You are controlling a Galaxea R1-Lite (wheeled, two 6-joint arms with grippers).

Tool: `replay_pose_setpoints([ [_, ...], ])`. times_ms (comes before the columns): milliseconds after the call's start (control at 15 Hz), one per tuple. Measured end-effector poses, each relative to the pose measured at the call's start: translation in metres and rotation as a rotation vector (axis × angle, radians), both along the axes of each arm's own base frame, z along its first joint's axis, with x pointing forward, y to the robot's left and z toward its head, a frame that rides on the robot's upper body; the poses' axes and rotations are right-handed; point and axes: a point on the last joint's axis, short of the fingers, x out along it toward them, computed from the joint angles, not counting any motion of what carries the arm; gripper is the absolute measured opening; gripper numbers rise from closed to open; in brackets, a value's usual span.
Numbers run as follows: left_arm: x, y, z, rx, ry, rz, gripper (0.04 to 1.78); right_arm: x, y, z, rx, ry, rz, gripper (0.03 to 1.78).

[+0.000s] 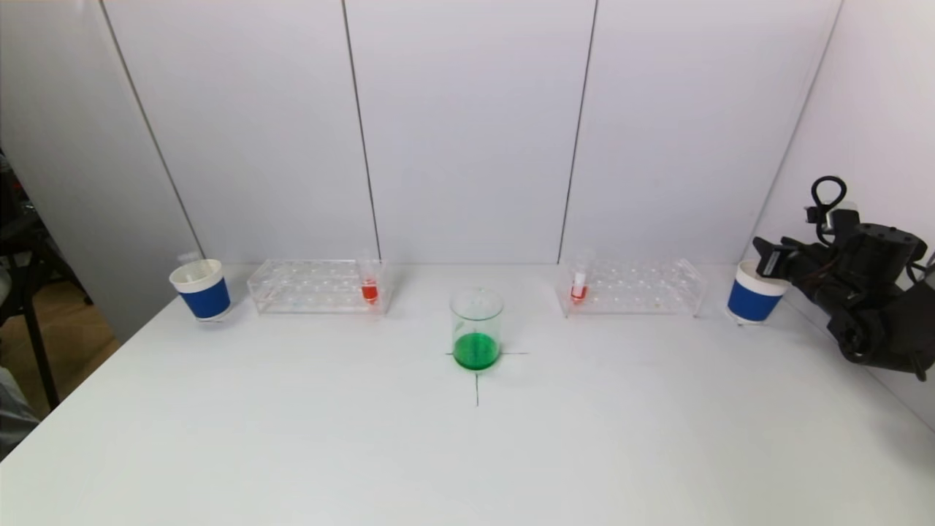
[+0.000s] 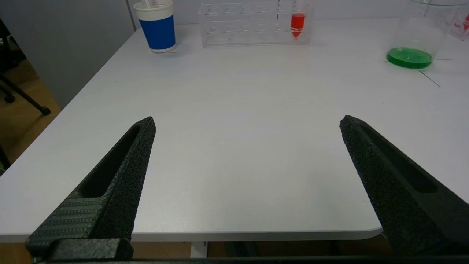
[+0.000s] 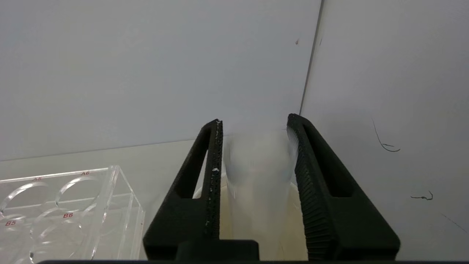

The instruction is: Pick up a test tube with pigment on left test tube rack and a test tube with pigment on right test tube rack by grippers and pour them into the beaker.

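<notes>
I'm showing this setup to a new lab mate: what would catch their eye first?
Probably the beaker with green liquid, standing on a cross mark at the table's centre. Next, the two red-filled test tubes: one in the left rack, one in the right rack. At far right, the right gripper sits over a blue-banded cup, opening around a clear empty tube.

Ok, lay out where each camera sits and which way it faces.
Head: high, looking down at white table, green-filled glass beaker; right arm by right blue-white paper cup.
Left wrist: low at near table edge, facing clear plastic left rack; open left pincer shows.
Right wrist: over that cup, facing the wall; right pincer around a clear tube.
Shared: beaker, in head and left wrist.
</notes>
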Motion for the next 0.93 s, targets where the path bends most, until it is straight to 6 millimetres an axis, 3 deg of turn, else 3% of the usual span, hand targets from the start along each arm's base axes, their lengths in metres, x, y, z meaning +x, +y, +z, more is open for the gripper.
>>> replay_pose_setpoints([
  [333, 0.0000, 0.0000, 0.0000, 0.000, 0.000, 0.000, 1.76, -0.0008, 0.0002, 0.0018, -0.002, -0.003, 0.001, 1.49],
  [467, 0.0000, 0.0000, 0.0000, 0.000, 0.000, 0.000, 1.76, -0.0010, 0.0002, 0.0026, -0.004, -0.005, 0.001, 1.68],
  [600, 0.0000, 0.0000, 0.0000, 0.000, 0.000, 0.000, 1.76, -0.0014, 0.0004, 0.0042, -0.006, -0.009, 0.001, 1.77],
  [933, 0.0000, 0.0000, 0.0000, 0.000, 0.000, 0.000, 1.76, -0.0029, 0.0010, 0.0096, -0.008, -0.018, 0.007, 1.78],
])
